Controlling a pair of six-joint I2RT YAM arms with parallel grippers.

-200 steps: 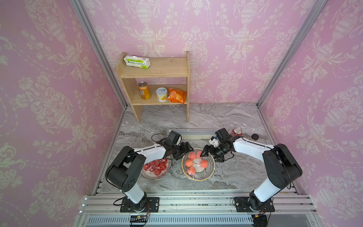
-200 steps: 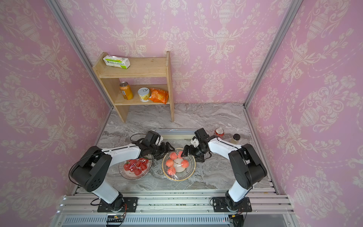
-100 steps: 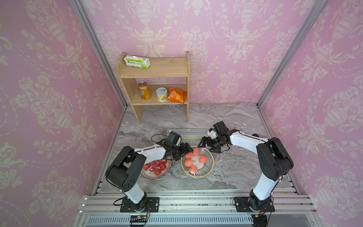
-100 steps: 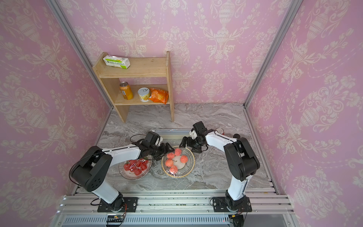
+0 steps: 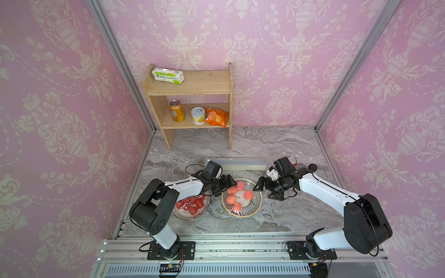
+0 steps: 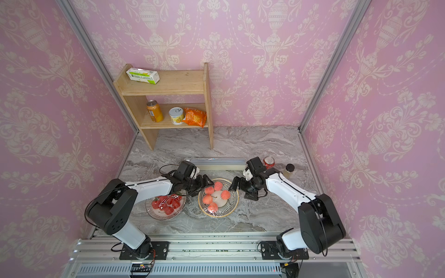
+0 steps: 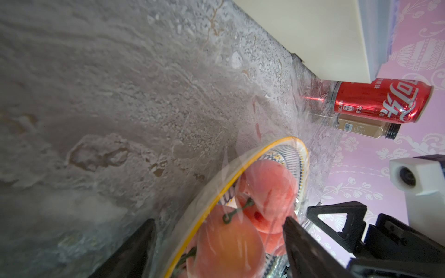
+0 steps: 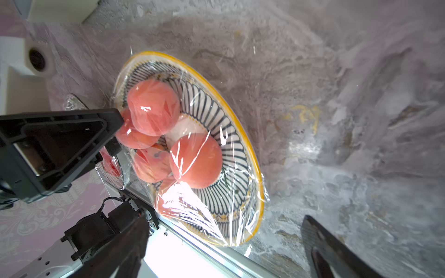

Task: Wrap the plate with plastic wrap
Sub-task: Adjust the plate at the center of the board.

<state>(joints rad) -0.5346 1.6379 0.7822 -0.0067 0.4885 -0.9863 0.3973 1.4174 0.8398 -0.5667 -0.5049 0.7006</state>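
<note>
- Clear film (image 8: 231, 144) lies over the striped plate (image 5: 256, 207) and its peaches (image 8: 154, 106); slack edges spread onto the marble (image 8: 313, 72) around the rim; I judge it laid on but not yet tucked.
- Left gripper (image 5: 228, 189): jaws spread wide, grasping nothing; the plate rim sits in the gap between its fingers.
- Right gripper (image 5: 263, 191): jaws fully spread, empty; the plate lies straight ahead, just beyond the fingertips.
- Key relation: plate sits between the two grippers; round, so no long axis; left looks the nearer.
- Box (image 5: 237, 164) lies beyond both jaws, long axis running left to right.
- Next move, by my reading: each jaw catches the loose film on its own side.
- Count: plates 2 (second plate (image 5: 192, 215) left of the left jaws, red fruit under film); peaches 5; box 1; can (image 7: 380, 101) 1; bottle (image 7: 366, 127) 1.
</note>
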